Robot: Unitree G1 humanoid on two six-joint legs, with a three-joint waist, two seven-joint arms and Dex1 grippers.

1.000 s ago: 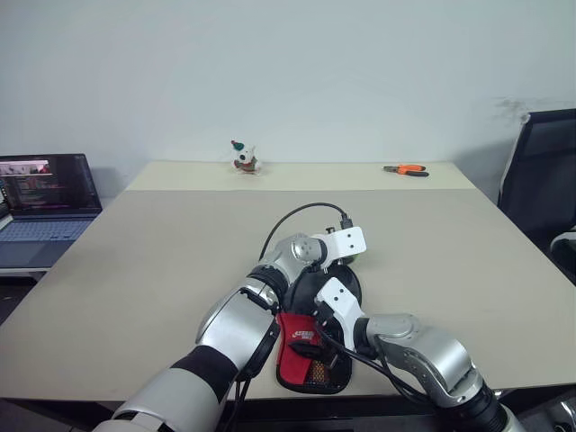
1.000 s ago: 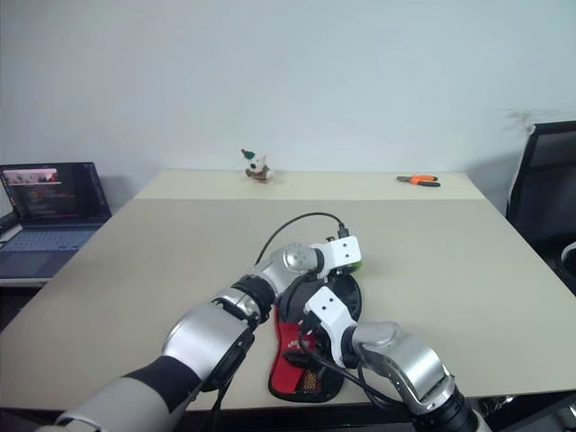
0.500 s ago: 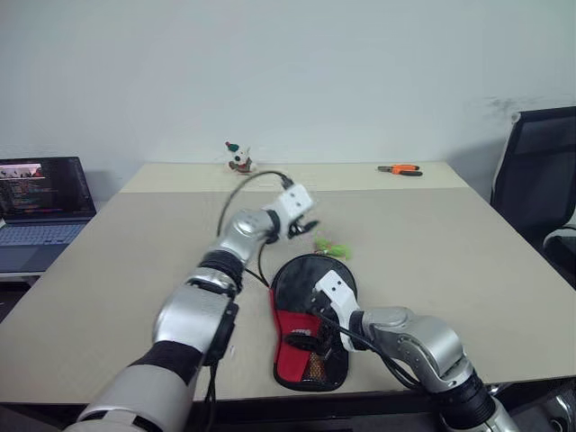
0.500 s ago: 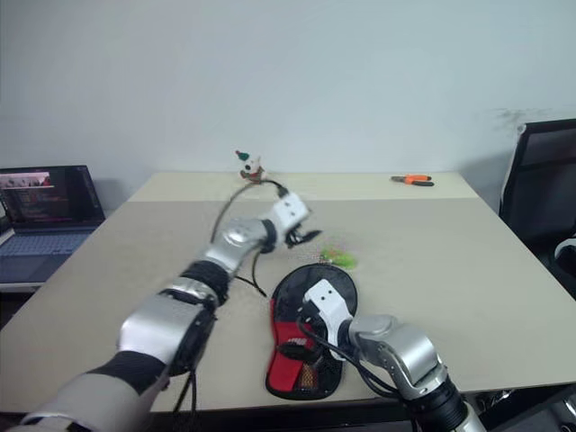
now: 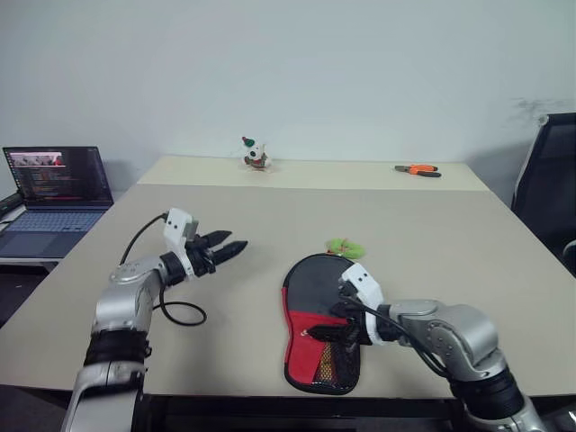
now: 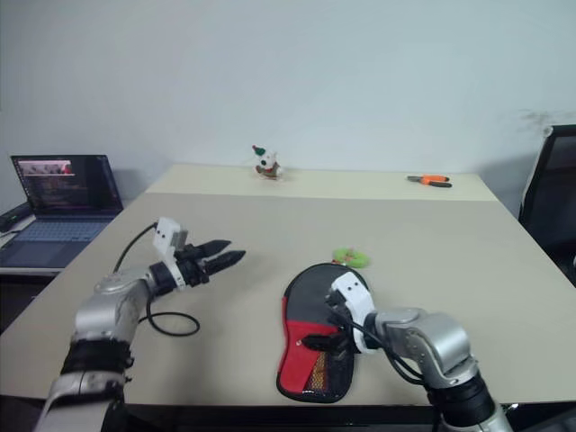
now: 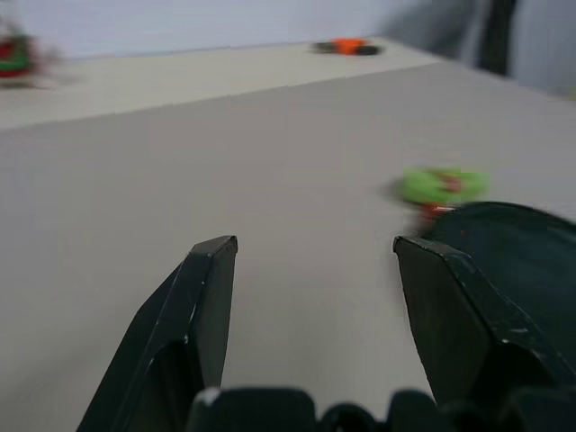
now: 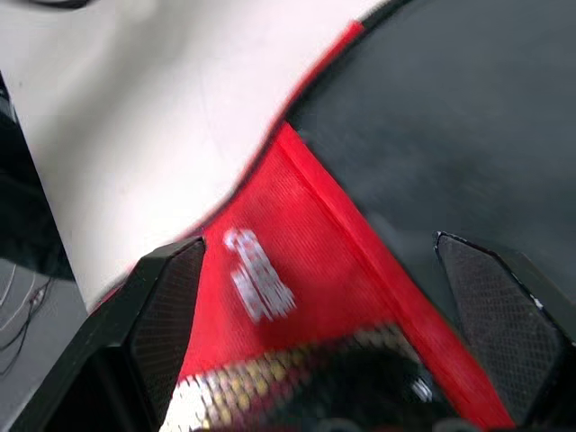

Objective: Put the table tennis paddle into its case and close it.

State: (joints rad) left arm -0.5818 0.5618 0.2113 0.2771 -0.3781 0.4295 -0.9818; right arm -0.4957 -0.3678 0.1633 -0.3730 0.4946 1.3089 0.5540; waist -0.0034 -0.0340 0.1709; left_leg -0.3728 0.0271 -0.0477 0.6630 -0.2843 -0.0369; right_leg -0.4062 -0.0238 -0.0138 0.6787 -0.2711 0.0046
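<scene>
Lying flat on the table, the paddle-shaped fabric case.

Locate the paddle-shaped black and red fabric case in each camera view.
Left eye view: case, lower centre.
Right eye view: lower centre.
Left wrist view: its dark rounded end, beside the green object.
Right wrist view: close up, red panel with white logo.
Shared landmark: small green object at its rounded end.

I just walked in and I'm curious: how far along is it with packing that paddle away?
Nearly finished, it seems. The case lies flat near the table's front edge with no paddle outside it, so the paddle is probably inside. The right gripper hangs open over the red panel; the left gripper is open, off to the side. Whether the zip is fully shut, I can't tell.
</scene>
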